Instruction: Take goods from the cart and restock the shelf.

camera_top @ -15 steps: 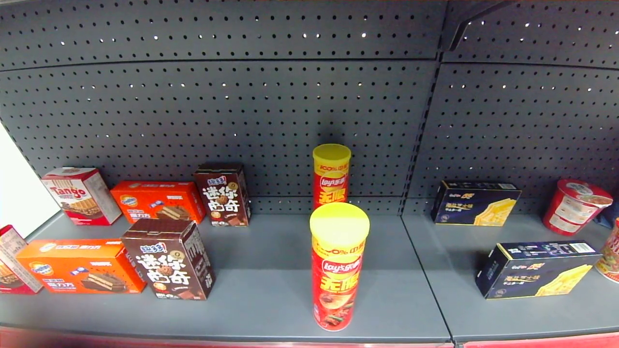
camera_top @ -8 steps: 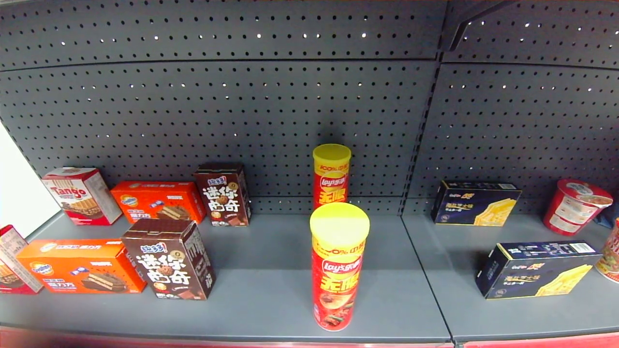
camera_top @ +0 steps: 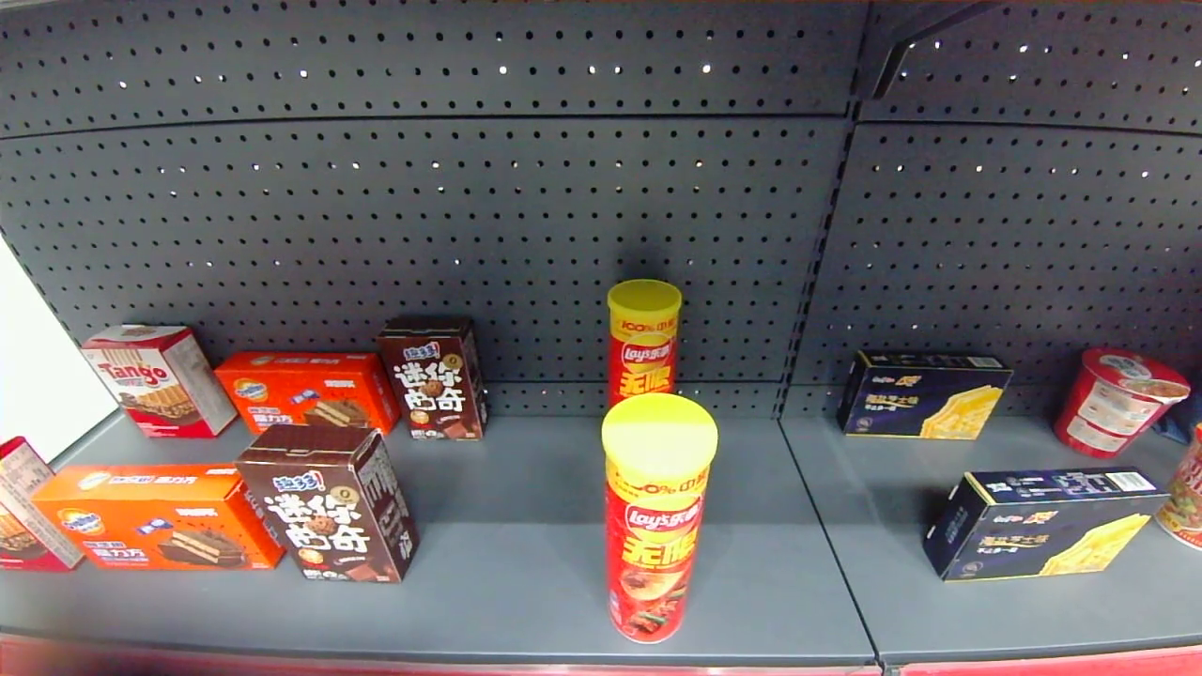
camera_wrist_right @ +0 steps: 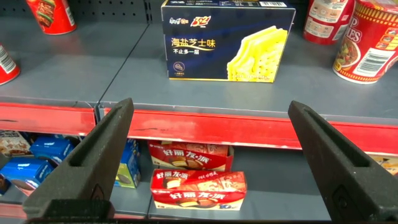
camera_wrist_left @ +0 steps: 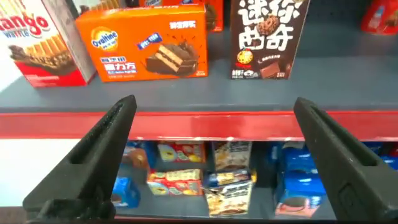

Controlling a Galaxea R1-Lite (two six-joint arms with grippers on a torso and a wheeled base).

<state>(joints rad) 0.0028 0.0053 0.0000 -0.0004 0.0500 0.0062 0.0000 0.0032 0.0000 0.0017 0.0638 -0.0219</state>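
The grey shelf [camera_top: 526,563] carries two red chip cans with yellow lids, one at the front [camera_top: 659,516] and one at the back [camera_top: 644,340]. Left of them stand brown cookie boxes [camera_top: 329,502] and orange cake boxes [camera_top: 155,516]; navy cracker boxes [camera_top: 1042,521] lie to the right. My left gripper [camera_wrist_left: 214,106] is open and empty, below and in front of the shelf's red edge [camera_wrist_left: 211,124], facing an orange box [camera_wrist_left: 142,42]. My right gripper [camera_wrist_right: 211,106] is open and empty too, facing a navy cracker box [camera_wrist_right: 227,40].
A wafer box [camera_top: 160,378] stands at the back left, and a red noodle cup [camera_top: 1117,399] at the back right. The lower shelf holds packed snacks [camera_wrist_left: 205,180] and red boxes [camera_wrist_right: 199,186]. Bare shelf lies on both sides of the front can.
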